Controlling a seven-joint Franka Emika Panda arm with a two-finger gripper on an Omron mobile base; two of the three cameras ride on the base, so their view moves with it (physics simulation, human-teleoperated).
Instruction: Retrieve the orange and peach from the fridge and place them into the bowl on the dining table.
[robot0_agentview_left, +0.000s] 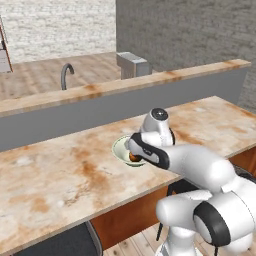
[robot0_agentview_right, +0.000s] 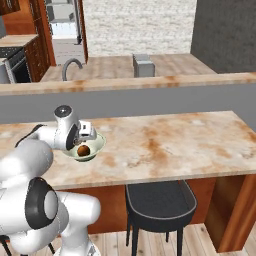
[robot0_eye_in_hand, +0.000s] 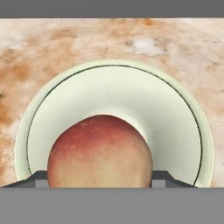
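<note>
My gripper (robot0_eye_in_hand: 99, 177) is shut on the peach (robot0_eye_in_hand: 99, 148), a reddish ball fading to yellow, with a dark fingertip on each side of it. I hold it above the pale greenish-white bowl (robot0_eye_in_hand: 113, 65), whose rim rings it. The bowl (robot0_agentview_left: 119, 147) stands on the marbled dining table (robot0_agentview_left: 60, 175) about midway between its front and back edges. From the right base view the hand (robot0_agentview_right: 84, 144) reaches down toward the bowl (robot0_agentview_right: 98, 142), where a ball (robot0_agentview_right: 83, 149) looks brown-orange. That ball is the orange. The fridge (robot0_agentview_right: 64, 22) shows far back at the upper left.
A higher grey-fronted ledge (robot0_agentview_left: 100, 107) runs behind the table, with a curved faucet (robot0_agentview_left: 66, 75) and a grey box (robot0_agentview_right: 143, 65) beyond it. A dark stool (robot0_agentview_right: 160, 200) sits under the table's front edge. Bare tabletop stretches right of the bowl (robot0_agentview_right: 175, 145).
</note>
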